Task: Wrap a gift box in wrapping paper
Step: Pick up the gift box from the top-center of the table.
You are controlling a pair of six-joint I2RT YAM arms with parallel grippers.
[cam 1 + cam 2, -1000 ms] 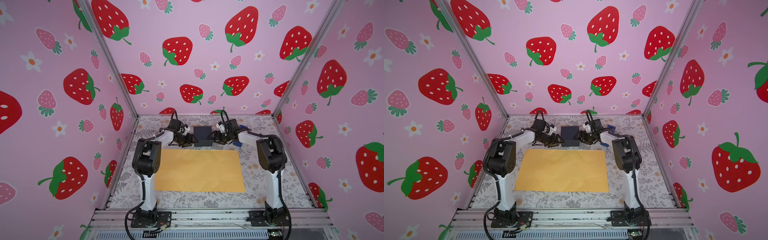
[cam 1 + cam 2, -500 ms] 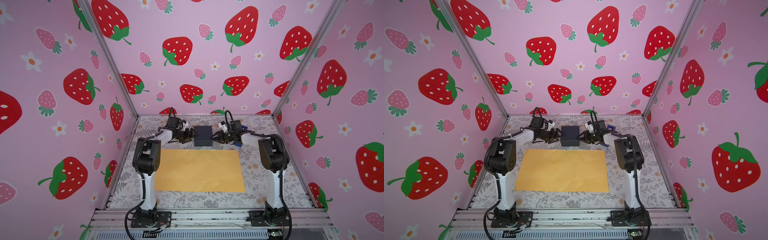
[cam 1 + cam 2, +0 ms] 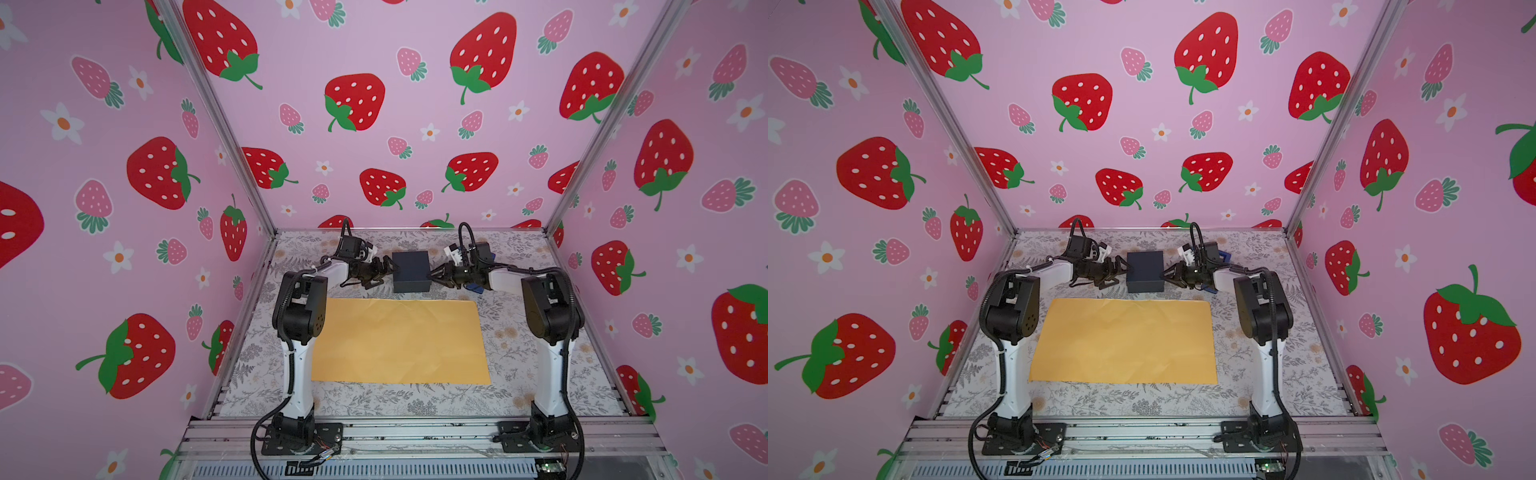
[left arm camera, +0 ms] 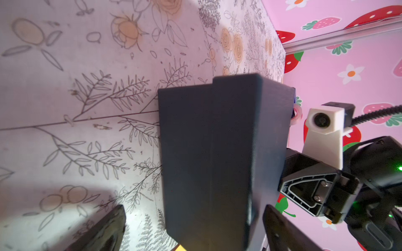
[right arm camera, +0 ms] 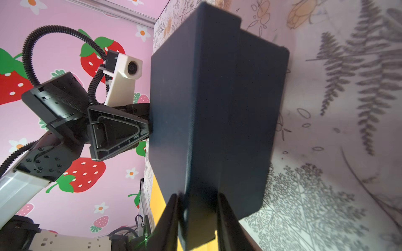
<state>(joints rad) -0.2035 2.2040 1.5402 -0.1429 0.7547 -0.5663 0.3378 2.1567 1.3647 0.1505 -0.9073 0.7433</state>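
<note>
The gift box (image 3: 411,271), dark and matte with a lid over a slightly narrower base, stands toward the back of the grey floral table (image 3: 523,340). In both top views it sits between the tips of the two arms. Whether its underside rests fully on the table covering cannot be told.

The left end effector (image 3: 380,272) is at the box's left side with its jaws spread wide. In the left wrist view its fingers (image 4: 102,230) stand well apart, with the near end of the box between them, and neither visibly presses it. In the right wrist view one of those fingertips reaches right up to the box's side face. This end effector has hold of nothing.

The right end effector (image 3: 434,276) is at the box's right side with its jaws drawn narrow. In the right wrist view its fingers (image 5: 170,219) close on either side of the box's nearest upright corner and pinch it.

The wrapping paper (image 3: 399,340) lies flat with its dull yellow-orange face up and shows a few faint creases. It is on the side of the box toward the arm bases. Its far edge runs just beside the box's front face, with a thin strip of table between them.

A blue tape dispenser (image 3: 473,286) sits to the right of the box, mostly hidden behind the right arm's wrist.
</note>
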